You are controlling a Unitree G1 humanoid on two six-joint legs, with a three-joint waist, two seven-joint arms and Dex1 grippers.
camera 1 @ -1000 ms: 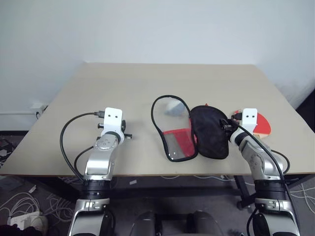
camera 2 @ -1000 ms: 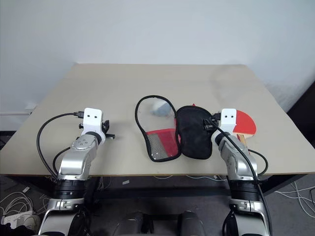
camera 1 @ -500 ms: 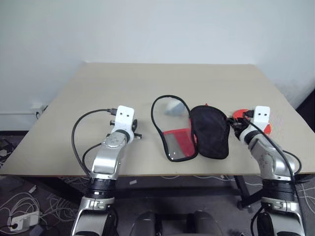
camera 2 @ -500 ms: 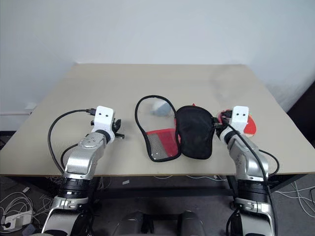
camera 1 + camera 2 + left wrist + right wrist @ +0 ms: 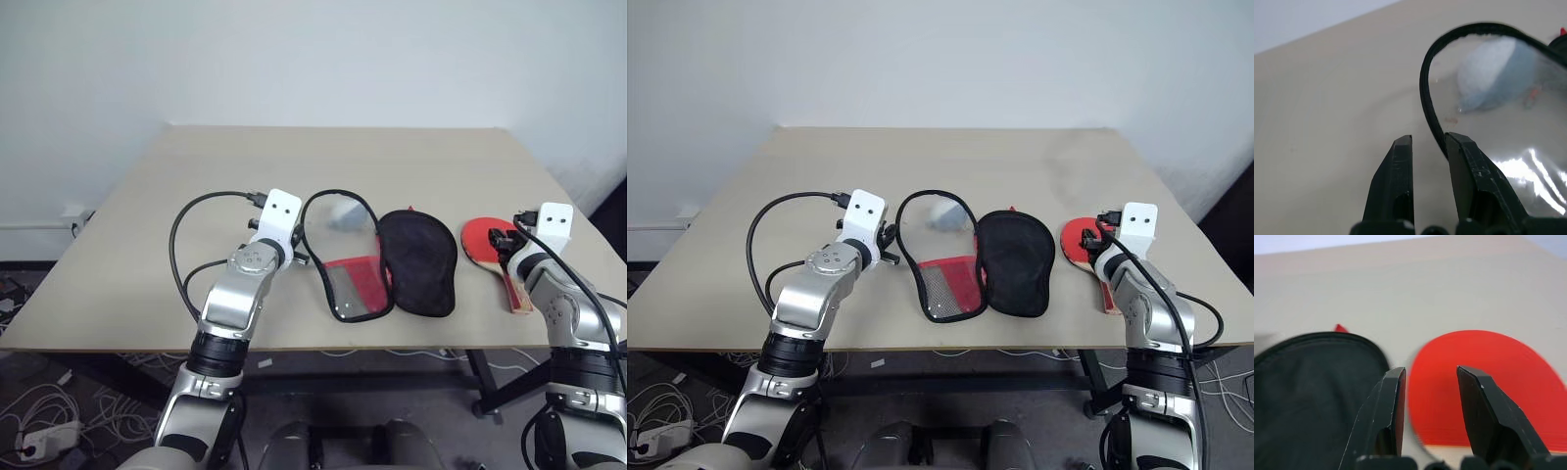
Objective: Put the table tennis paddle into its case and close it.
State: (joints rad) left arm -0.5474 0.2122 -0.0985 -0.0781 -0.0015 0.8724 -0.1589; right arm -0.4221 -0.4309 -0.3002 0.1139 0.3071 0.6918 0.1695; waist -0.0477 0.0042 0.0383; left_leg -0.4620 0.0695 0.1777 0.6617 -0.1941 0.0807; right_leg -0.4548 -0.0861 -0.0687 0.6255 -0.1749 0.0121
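I had swung both arms rightward: the left gripper [image 5: 1427, 147], slightly parted and empty, reached the open case [image 5: 382, 262] rim; the right gripper [image 5: 1430, 382], parted and empty, uncovered the paddle [image 5: 490, 245] right of the case.

L gripper [image 5: 1427, 139] fingers slightly apart, empty, beside case [image 5: 1498, 107] black rim, clear panel

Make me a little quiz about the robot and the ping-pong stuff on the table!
1. True or false: the table tennis paddle is inside the case.
2. Which gripper is nearest the paddle? A) left gripper B) right gripper
3. Fill in: the case lies ___ on the table.

Key: 1 false; 2 B; 3 open.
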